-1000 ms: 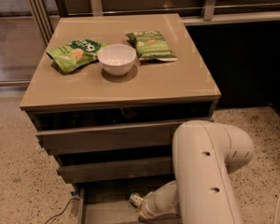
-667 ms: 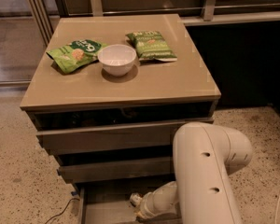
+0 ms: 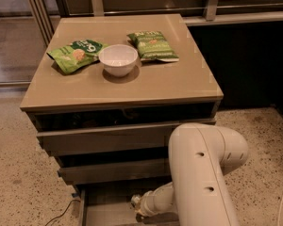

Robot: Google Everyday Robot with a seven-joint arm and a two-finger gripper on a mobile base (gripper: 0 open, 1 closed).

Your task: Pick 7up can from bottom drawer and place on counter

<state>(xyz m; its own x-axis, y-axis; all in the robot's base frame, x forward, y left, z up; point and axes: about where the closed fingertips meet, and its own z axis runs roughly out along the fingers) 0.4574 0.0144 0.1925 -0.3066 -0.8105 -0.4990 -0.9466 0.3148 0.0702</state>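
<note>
The bottom drawer (image 3: 101,210) is pulled open at the foot of the cabinet, and part of its flat grey floor shows. My white arm (image 3: 200,173) bends down from the right and reaches into the drawer. My gripper (image 3: 137,203) is at the arm's end, low inside the drawer near the frame's bottom edge. The 7up can is not in view; it is hidden or outside the picture. The tan counter (image 3: 146,86) tops the cabinet above.
On the counter stand a white bowl (image 3: 118,59) and two green snack bags, one to its left (image 3: 75,54) and one to its right (image 3: 152,46). The two upper drawers (image 3: 104,140) are slightly open. A cable (image 3: 66,210) lies on the speckled floor at the left.
</note>
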